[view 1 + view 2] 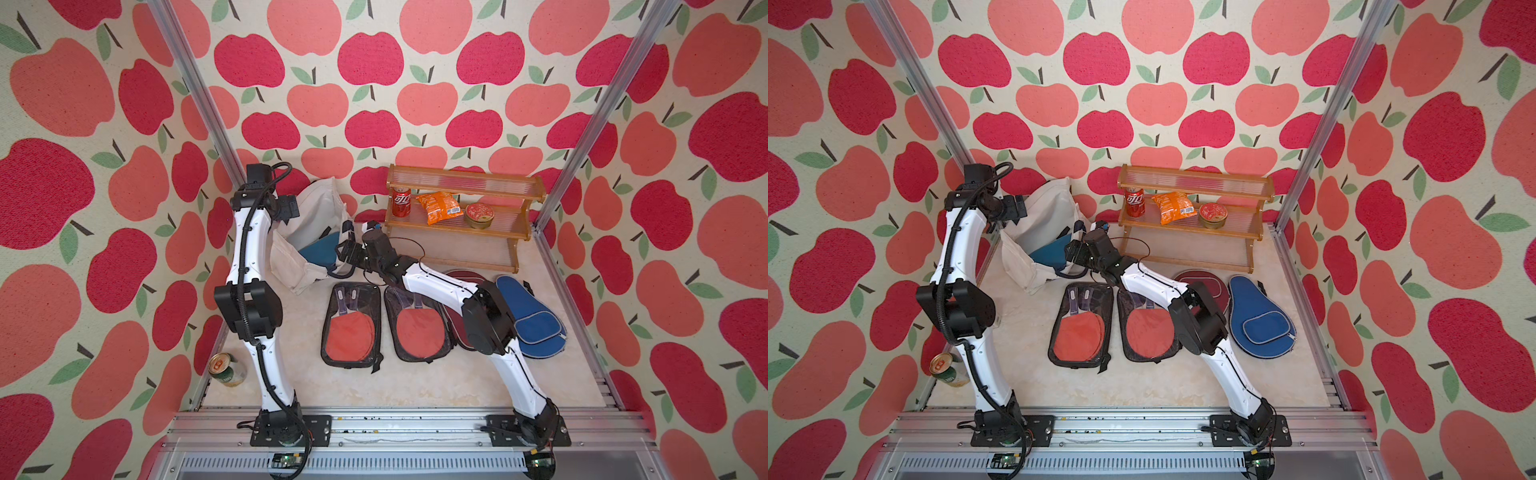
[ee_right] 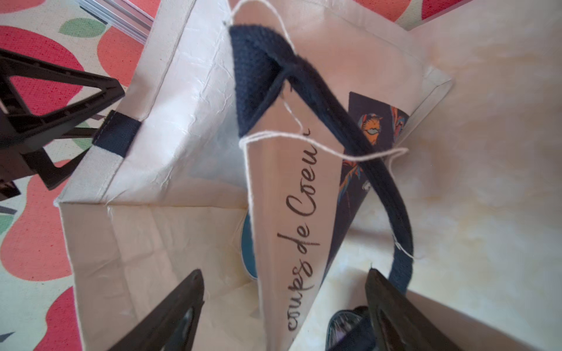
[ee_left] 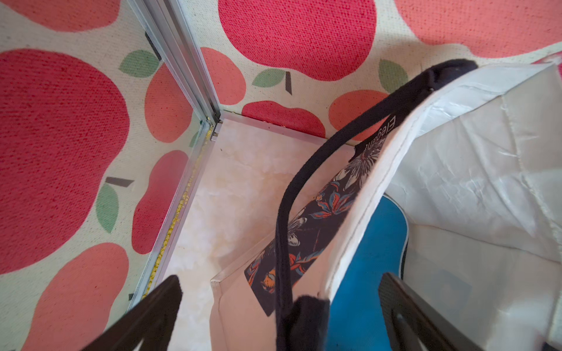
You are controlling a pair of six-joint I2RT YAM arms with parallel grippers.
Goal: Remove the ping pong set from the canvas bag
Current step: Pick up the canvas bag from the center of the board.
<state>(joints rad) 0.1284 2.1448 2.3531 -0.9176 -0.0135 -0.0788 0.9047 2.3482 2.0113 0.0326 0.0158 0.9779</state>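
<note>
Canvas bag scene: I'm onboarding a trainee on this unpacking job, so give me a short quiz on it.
1. True or false: the teal-blue cover lies inside the canvas bag.
2. How many paddle cases lie on the table? A two, B four, C five.
3. Fill in: the orange snack packet sits on the wooden ____.
Key: 1 true; 2 B; 3 shelf.

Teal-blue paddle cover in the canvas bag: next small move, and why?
Probably close the right gripper, whose open jaws straddle the canvas bag at its printed wall; the teal-blue paddle cover lies inside. With the bag pinned, the open left gripper could likely reach it.
</note>
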